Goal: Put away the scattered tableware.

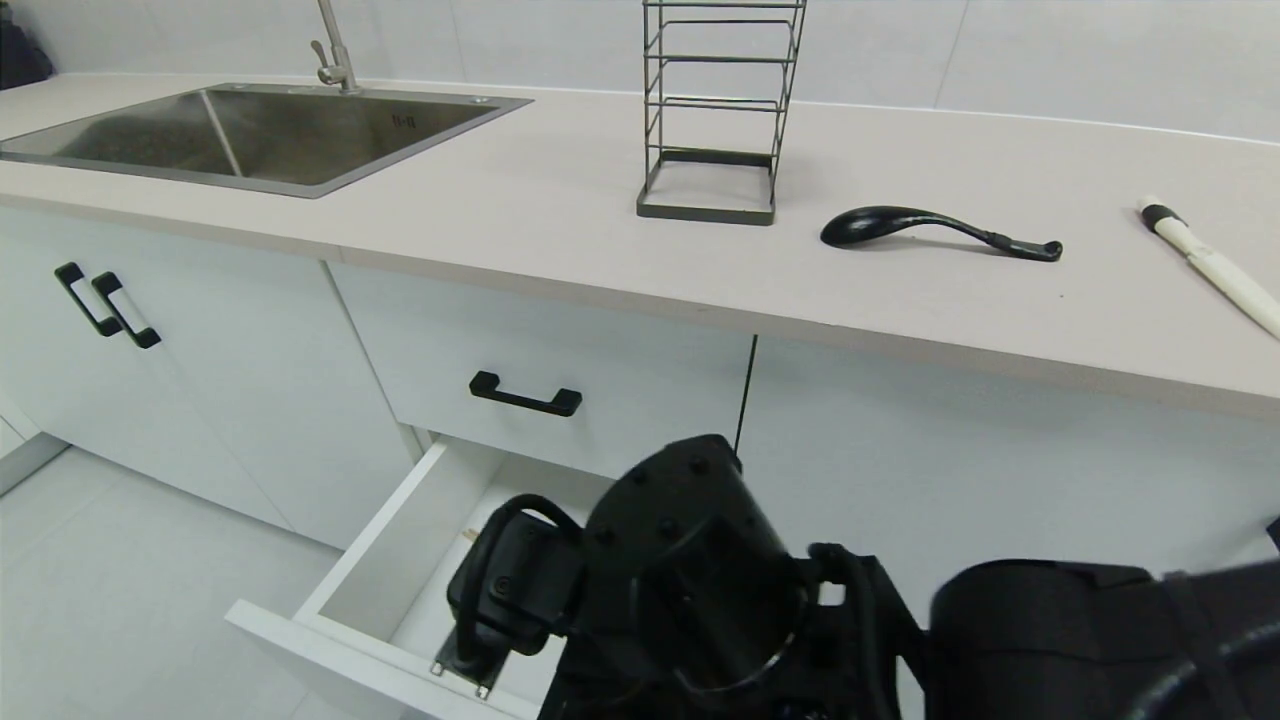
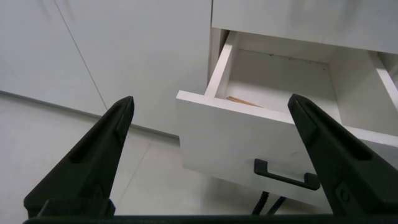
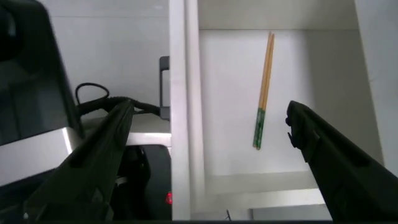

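Surface (image 1: 560,230), sink (image 1: 250,130) set in at its left end. Drawer (image 1: 380,540) below it, pulled out. Wire rack (image 1: 715,110) upright mid-surface.

Left claw (image 2: 211,102): spread wide, empty, out in front of the drawer. Right claw (image 3: 211,109): spread wide, empty, above the drawer's front edge.

Black spoon (image 1: 900,228) near rack, to its right. White-handled utensil (image 1: 1210,265) further right. Chopsticks (image 3: 264,93) lying inside the drawer.

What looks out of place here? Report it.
A black ladle and a white utensil lie loose on the counter, and the lower drawer stands pulled open with one pair of chopsticks lying inside. Nothing looks spilled or damaged.
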You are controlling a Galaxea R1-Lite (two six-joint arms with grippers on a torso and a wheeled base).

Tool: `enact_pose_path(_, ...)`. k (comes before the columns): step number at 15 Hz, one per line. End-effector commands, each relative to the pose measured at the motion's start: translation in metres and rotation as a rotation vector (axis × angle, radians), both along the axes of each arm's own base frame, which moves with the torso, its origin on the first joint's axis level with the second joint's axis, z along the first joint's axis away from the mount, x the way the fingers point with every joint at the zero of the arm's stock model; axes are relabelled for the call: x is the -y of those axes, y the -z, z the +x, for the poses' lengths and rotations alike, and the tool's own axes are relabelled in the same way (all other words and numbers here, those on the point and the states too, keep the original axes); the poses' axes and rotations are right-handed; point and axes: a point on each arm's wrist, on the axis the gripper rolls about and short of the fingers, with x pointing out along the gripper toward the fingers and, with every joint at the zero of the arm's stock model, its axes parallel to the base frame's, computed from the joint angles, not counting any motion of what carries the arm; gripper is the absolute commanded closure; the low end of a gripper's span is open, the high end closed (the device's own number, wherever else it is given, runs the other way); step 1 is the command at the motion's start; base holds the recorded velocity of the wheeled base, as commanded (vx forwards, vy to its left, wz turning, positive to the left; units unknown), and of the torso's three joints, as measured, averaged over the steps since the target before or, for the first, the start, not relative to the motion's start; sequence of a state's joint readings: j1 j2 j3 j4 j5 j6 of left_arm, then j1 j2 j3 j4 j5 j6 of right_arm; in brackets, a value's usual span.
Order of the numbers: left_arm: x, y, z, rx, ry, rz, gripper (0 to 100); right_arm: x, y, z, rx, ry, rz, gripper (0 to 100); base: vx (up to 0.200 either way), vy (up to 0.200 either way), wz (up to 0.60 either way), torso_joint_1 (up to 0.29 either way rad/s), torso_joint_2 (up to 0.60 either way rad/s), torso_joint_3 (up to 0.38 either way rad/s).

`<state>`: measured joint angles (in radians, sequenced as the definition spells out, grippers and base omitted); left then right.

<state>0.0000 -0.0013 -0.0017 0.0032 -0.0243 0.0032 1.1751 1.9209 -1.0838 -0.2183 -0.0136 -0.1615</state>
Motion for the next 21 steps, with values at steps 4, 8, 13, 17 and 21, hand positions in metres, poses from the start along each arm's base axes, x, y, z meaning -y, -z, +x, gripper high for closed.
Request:
enact_pose_path(4, 0.000, 0.000, 0.000, -0.001, 0.000, 0.000, 0, 0.096, 0.000, -0.019, 0.024, 0.057, 0.148, 0, 0.000, 0.000, 0.00, 0.000, 0.00, 0.000)
enact_pose_path(8, 0.000, 0.000, 0.000, -0.001, 0.000, 0.000, 0, 0.135, 0.011, -0.033, 0.098, 0.161, 0.156, 0, 0.000, 0.000, 0.00, 0.000, 0.00, 0.000)
enact_pose_path(13, 0.000, 0.000, 0.000, -0.001, 0.000, 0.001, 0, 0.156, 0.010, -0.028, 0.109, 0.230, 0.162, 0, 0.000, 0.000, 0.00, 0.000, 0.00, 0.000)
enact_pose_path(17, 0.000, 0.000, 0.000, -0.001, 0.000, 0.001, 0, 0.163, 0.009, -0.029, 0.125, 0.234, 0.160, 0, 0.000, 0.000, 0.00, 0.000, 0.00, 0.000)
enact_pose_path(21, 0.000, 0.000, 0.000, -0.001, 0.000, 0.000, 0, 0.162, 0.009, -0.030, 0.125, 0.224, 0.162, 0, 0.000, 0.000, 0.00, 0.165, -0.09, -0.076)
